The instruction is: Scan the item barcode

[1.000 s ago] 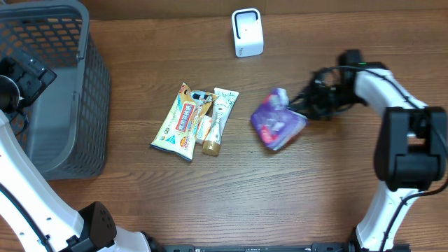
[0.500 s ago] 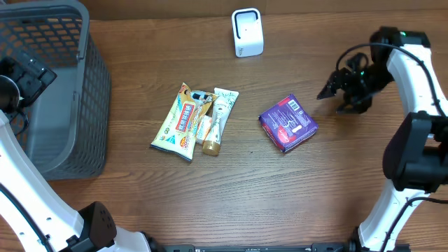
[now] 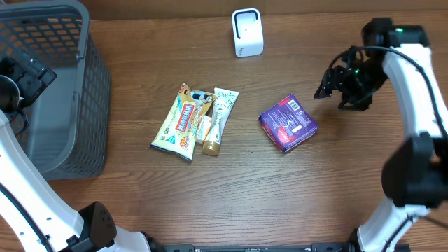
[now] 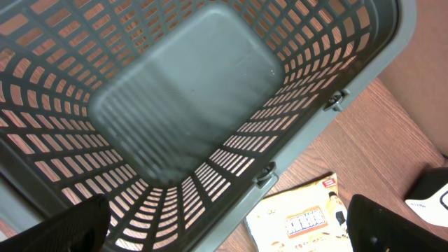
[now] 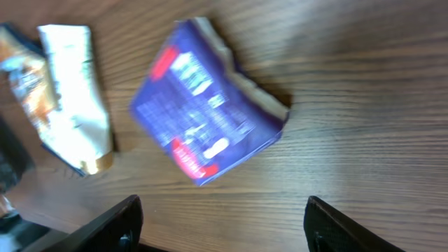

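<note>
jaws of right gripper (image 3: pixel 333 96) spread apart, clasping nothing, hovering near purple box (image 3: pixel 288 123), box flat on table (image 3: pixel 350 182) right of centre, left gripper (image 4: pixel 224 227) spread wide, empty, over grey basket (image 4: pixel 308 84)

print on the purple box (image 3: pixel 288 123), yellow packet (image 3: pixel 180 124) and tube (image 3: pixel 221 112), none legible

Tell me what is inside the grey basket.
Nothing visible: in the left wrist view the grey basket has a bare floor. Its corners lie inside that frame; overhead, the left arm covers part.
</note>
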Controlling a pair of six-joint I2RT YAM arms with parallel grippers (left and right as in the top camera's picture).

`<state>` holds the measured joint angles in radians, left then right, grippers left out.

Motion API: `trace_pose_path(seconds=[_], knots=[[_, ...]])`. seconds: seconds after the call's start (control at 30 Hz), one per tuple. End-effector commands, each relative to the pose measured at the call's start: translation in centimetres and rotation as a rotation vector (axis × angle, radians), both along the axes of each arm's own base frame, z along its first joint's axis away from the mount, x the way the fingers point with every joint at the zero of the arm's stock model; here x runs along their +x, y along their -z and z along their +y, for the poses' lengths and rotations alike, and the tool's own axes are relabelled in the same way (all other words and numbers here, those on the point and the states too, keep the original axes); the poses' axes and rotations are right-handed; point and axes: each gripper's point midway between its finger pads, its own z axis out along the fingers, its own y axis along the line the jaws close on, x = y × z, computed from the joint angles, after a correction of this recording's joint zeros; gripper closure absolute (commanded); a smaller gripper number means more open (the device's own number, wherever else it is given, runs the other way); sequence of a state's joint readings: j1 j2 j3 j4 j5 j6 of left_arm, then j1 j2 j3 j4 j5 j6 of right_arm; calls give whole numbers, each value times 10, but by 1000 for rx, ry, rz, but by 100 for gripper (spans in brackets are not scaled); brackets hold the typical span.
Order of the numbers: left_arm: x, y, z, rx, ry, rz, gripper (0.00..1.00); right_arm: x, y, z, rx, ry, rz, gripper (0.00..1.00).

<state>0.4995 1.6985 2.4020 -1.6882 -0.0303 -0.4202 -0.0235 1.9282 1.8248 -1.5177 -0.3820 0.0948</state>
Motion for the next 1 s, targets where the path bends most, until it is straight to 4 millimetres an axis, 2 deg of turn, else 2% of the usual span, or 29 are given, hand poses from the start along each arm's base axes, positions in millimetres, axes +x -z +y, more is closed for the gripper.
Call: trace_pose_path(seconds=[0.0,0.07,0.23,0.43,0.57,0.77,0.87,0.97], knots=[[0,0,1,-8,-10,-5,0,-14,-23,20,-34,-115,-96,25],[0,0,1,-8,-10,-5,0,-19,-13,31,-90,-159,-85,25],[0,0,1,-8,-10,-5,0,-21,27,60,-372,-196,-123,22],[0,0,1,-8,-10,-5,0,-33,49,105,-627,-301,-271,15],[0,0,1,-8,-10,-5,1,-34,56,114,-819,-279,-415,14],[0,0,1,-8,-10,-5,0,-52,78,130,-853,-360,-464,16],[0,0,1,-8,-10,-5,0,-50,83,127,-879,-354,-490,23],[0,0,1,-8,-10,-5,0,-48,92,119,-907,-341,-506,25]])
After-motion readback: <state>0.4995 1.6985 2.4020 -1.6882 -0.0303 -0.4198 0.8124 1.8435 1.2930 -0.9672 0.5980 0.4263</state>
